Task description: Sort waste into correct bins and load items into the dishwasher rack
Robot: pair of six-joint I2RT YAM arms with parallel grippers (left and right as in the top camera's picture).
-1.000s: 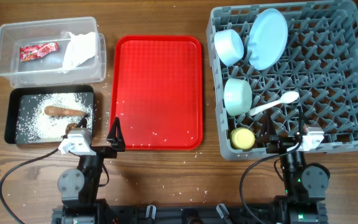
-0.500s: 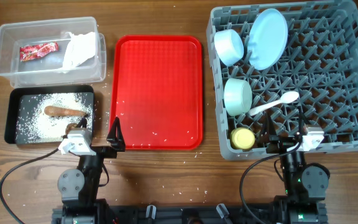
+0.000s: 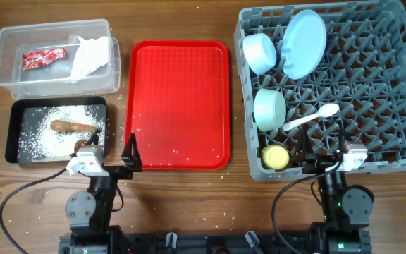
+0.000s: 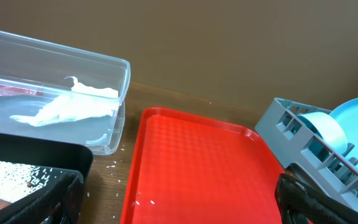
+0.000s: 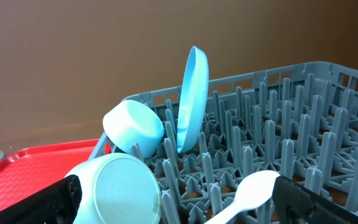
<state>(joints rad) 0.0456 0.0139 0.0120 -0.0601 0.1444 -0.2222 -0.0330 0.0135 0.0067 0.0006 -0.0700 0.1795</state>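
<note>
The grey lattice dishwasher rack reaches the overhead view's right edge. Among its pegs stand the pale blue plate, blue-white bowl and mint bowl; the white plastic spoon lies across them; the yellow cup sits against the near wall. The glossy red tray carries stray grains. The clear tub holds crumpled paper and a wrapper, print unreadable. The black tray holds rice, a carrot-shaped stick and a brown lump partly hidden by the left gripper. It and the right gripper are spread wide, empty.

No text can be read anywhere; the print on the red-and-white wrapper is too small.
</note>
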